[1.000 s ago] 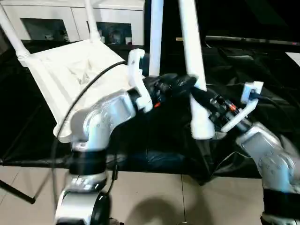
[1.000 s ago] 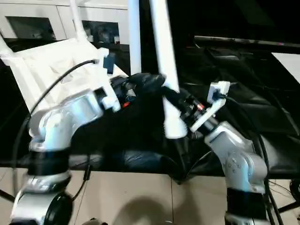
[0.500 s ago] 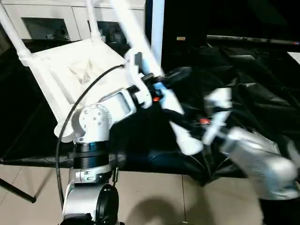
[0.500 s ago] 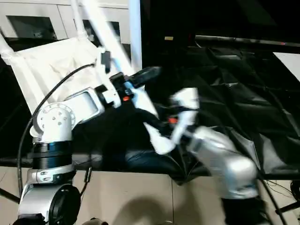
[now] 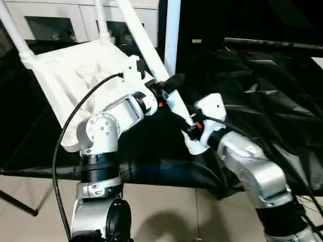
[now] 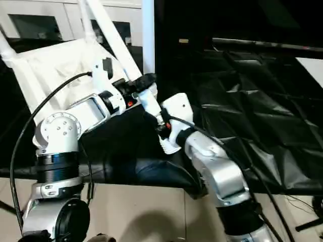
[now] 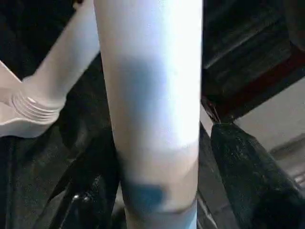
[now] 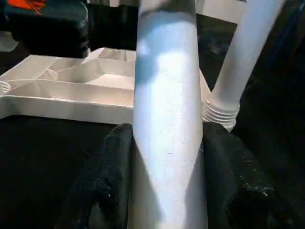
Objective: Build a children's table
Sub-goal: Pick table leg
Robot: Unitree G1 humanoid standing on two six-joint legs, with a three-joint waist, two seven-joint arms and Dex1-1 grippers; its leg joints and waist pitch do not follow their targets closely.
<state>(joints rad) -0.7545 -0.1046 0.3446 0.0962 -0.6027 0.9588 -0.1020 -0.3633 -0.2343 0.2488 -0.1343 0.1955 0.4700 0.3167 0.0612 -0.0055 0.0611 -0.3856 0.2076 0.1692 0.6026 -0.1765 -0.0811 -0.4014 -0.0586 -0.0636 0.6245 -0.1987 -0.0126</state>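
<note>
The children's table top (image 5: 75, 70) lies tilted, ribbed underside up, at the back left, and three white legs (image 5: 171, 30) rise from its corner sockets. A loose white leg (image 5: 139, 33) slants from the upper left down to its thick end near my right gripper (image 5: 191, 127). That gripper is shut on the leg, and both pads (image 8: 114, 171) press its sides. Higher on the same leg, my left gripper (image 5: 170, 86) stands open. One black finger (image 7: 248, 181) is on each side, with a narrow gap on one side.
A black-draped work table (image 5: 262, 91) carries everything and ends at a front edge above the tiled floor (image 5: 166, 212). A white cabinet (image 5: 55, 25) with glass doors stands behind. A black cable (image 5: 75, 121) loops over my left forearm.
My right arm has swung left, tipping the held leg from near upright to a slant towards the table top. My left gripper's fingers have narrowed around that leg.
</note>
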